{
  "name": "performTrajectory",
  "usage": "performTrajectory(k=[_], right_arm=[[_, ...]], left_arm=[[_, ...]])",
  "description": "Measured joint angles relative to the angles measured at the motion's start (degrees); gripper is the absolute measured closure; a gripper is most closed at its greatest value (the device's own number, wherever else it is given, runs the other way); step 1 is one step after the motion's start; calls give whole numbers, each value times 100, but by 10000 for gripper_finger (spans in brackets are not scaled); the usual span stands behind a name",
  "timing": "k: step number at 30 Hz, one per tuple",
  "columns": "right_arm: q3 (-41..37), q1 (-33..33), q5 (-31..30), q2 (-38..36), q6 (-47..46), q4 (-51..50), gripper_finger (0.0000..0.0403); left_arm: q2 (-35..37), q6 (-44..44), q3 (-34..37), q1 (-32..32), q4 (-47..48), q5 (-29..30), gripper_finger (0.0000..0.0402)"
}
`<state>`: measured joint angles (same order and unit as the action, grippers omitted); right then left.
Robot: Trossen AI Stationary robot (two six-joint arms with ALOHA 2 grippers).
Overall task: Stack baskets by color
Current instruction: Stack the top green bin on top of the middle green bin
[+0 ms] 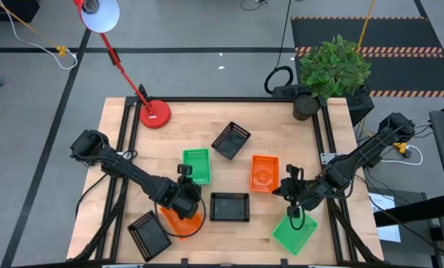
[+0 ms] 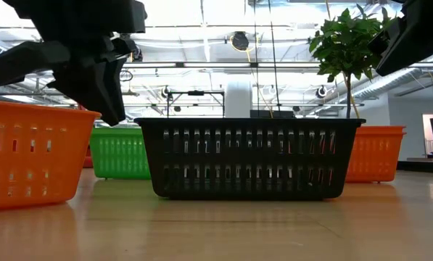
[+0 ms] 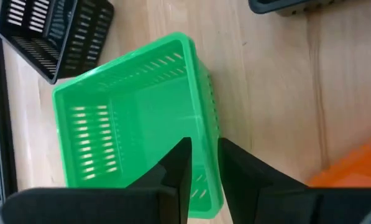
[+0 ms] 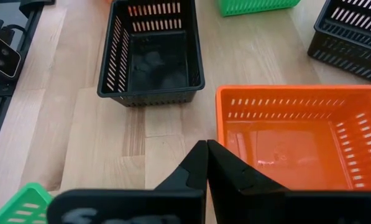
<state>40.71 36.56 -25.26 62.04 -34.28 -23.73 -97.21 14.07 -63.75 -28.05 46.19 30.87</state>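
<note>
My left gripper (image 3: 204, 146) is open and points down at a green basket (image 3: 129, 124) that stands on the table left of centre (image 1: 196, 165). One finger is inside its near short wall and one is outside. My right gripper (image 4: 207, 144) is shut and empty. It hangs just off the near rim of an orange basket (image 4: 297, 143), right of centre (image 1: 264, 173). A second orange basket (image 1: 181, 219) stands under my left arm. A black basket (image 1: 229, 207) sits in the middle, and another green basket (image 1: 294, 232) lies at the near right. My left gripper comes slanting down from the left, with the green basket's short wall (image 3: 205, 118) in the gap between its fingers, close to a corner. I cannot tell whether either finger touches the wall. The basket stands flat on the table.
One black basket (image 1: 146, 232) lies at the near left and another (image 1: 230, 140) sits turned at an angle farther back. A red lamp base (image 1: 155, 115) stands at the far left and a potted plant (image 1: 305, 106) at the far right corner. Bare wood shows along the far edge.
</note>
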Motion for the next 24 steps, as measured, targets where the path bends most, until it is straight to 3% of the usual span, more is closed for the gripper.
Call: performTrajectory(k=[4,9,14,19,24], right_arm=[[0,25,-3,0,-6,0,403],[0,76,-7,0,-58,0,403],[0,76,-8,0,-64,1,403],[0,161,-11,0,-64,39,403],[0,258,-15,0,-63,40,403]], left_arm=[[0,328,-21,31,-26,38,325],[2,511,-22,177,-296,-344,319],[2,585,13,408,-472,-589,283],[2,245,13,526,-682,-645,233],[2,-276,14,666,-733,-938,227]])
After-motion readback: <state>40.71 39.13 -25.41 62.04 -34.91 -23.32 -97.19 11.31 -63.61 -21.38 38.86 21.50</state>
